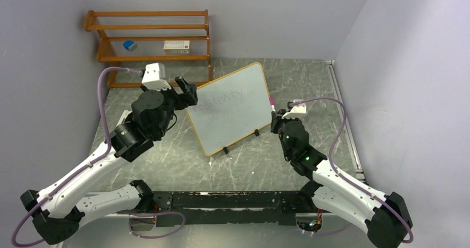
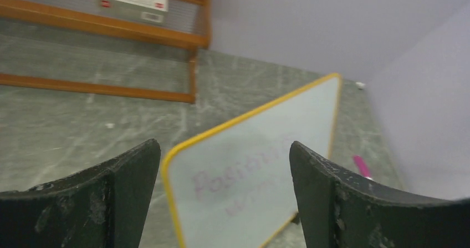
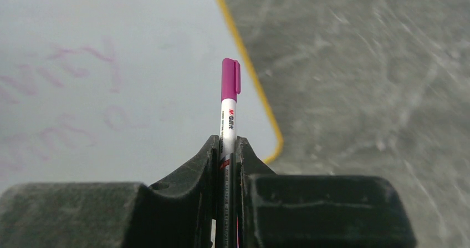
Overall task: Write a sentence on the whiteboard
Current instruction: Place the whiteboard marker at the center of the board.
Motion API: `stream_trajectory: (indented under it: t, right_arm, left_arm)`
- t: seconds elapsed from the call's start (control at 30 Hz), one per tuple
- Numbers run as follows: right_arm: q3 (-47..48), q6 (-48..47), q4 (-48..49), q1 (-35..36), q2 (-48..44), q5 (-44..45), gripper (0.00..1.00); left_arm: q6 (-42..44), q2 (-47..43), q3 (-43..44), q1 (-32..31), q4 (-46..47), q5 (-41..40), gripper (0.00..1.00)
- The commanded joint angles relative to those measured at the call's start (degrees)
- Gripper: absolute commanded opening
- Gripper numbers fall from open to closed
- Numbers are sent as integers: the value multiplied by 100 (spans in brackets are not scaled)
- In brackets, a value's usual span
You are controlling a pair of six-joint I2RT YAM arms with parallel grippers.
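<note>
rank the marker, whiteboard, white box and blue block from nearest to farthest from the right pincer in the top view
1. marker: clamped in the right pincer itself.
2. whiteboard: its right edge sits just beside the pincer, to the left.
3. white box: far back on the shelf, right part of a middle level.
4. blue block: same level, farther left.

One whiteboard (image 1: 221,132), one sentence (image 1: 224,105), one marker (image 3: 229,109), one shelf (image 1: 149,26), one blue block (image 1: 129,45), one white box (image 1: 177,45)
</note>
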Motion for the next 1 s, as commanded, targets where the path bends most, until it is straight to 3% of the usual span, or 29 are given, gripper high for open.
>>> stream_trajectory:
  t: [0.0,0.13,0.3,0.7,0.83,0.97]
  right_arm:
    - [118,1037,-1214,-314,6,1263,0]
    - [34,1510,-1800,-864,74,1133,0]
    - [-175,1883,-1862,-1641,387,118,0]
    - [-83,2543,-2015,-2234,1501,-561,7]
    - [-249,2798,-2009,-2241,1605,-584,22]
    - [-324,2864,-2143,-2240,1147,-645,48]
  left_arm:
    - [795,-329,-154,372,-411,-473,91]
    - [1065,-864,-504,452,-409,-956,97]
    - [1699,-1567,-1087,461,-267,-1251,98]
    - [1767,-2954,-1874,459,-651,-1369,98]
    - [1678,-3206,-1914,457,-814,-1385,98]
    - [1665,-3465,-1909,459,-915,-1373,98]
